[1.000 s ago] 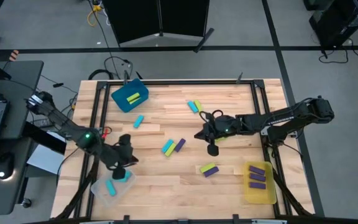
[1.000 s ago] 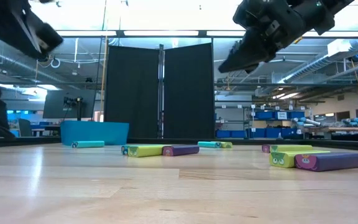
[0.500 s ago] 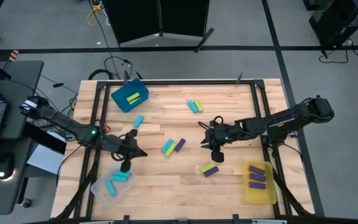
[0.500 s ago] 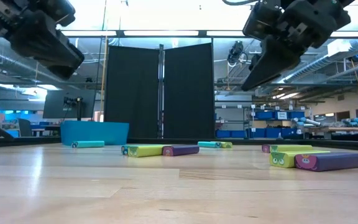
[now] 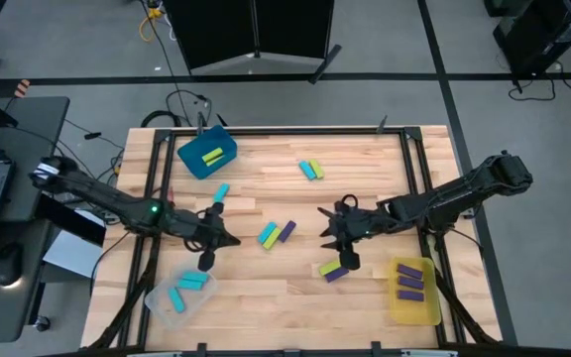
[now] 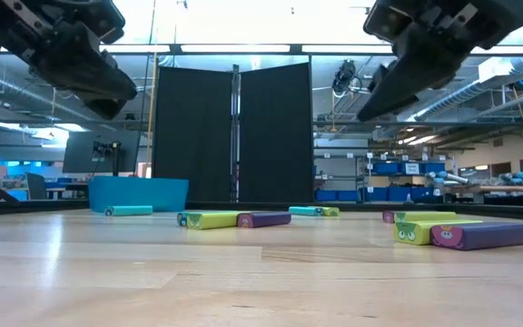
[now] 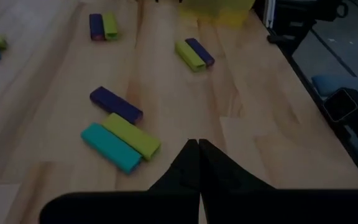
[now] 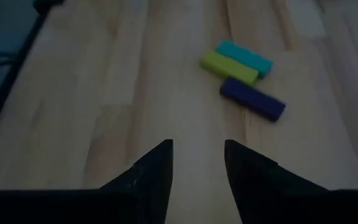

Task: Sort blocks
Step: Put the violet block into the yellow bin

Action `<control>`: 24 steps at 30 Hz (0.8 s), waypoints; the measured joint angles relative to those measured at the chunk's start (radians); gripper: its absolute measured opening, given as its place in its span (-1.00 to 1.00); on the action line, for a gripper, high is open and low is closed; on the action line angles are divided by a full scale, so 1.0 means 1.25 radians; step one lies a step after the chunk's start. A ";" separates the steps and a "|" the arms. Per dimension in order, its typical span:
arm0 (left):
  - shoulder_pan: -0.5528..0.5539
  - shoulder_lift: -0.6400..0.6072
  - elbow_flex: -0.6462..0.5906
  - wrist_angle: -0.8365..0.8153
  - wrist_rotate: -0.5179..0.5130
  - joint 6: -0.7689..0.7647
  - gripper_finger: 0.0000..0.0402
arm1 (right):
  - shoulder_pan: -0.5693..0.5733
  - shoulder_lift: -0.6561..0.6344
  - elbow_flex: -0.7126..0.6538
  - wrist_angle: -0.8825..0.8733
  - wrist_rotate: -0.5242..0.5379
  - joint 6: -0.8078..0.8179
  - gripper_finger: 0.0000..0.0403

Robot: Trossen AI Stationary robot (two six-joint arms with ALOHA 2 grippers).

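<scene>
Loose blocks lie flat on the wooden table: a cyan, lime and purple cluster [image 5: 276, 234] at the middle, a lime and purple pair [image 5: 333, 270] nearer the front, a lime and cyan pair [image 5: 310, 170] farther back, and a single cyan block [image 5: 220, 192]. My left gripper [image 5: 224, 240] is shut and empty, above the table just left of the cluster; its wrist view [image 7: 197, 144] shows the cluster [image 7: 120, 134] ahead. My right gripper [image 5: 327, 234] is open and empty, above the table right of the cluster; its wrist view [image 8: 197, 149] shows the cluster [image 8: 244, 78] ahead.
A blue bin [image 5: 206, 154] at the back left holds two lime blocks. A clear bin [image 5: 171, 302] at the front left holds cyan blocks. A yellow bin [image 5: 416, 302] at the front right holds purple blocks. Bare wood lies between the block groups.
My left gripper has gone from above the clear bin toward the table's right and far side, nearer the middle cluster. My right gripper has gone toward the near edge, nearer the lime and purple pair. No block has moved.
</scene>
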 joint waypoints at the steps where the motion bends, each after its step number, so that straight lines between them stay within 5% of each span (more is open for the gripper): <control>1: 0.004 0.008 0.000 0.003 0.001 0.004 -0.99 | -0.001 0.000 0.000 0.012 0.000 -0.007 -0.23; 8: 0.026 0.046 0.000 0.045 0.020 0.063 -0.99 | -0.041 0.042 0.062 -0.002 0.000 -0.037 -0.23; 24: 0.040 0.051 0.000 0.068 0.054 0.085 -0.99 | -0.146 0.402 0.456 -0.339 -0.104 -0.381 -0.11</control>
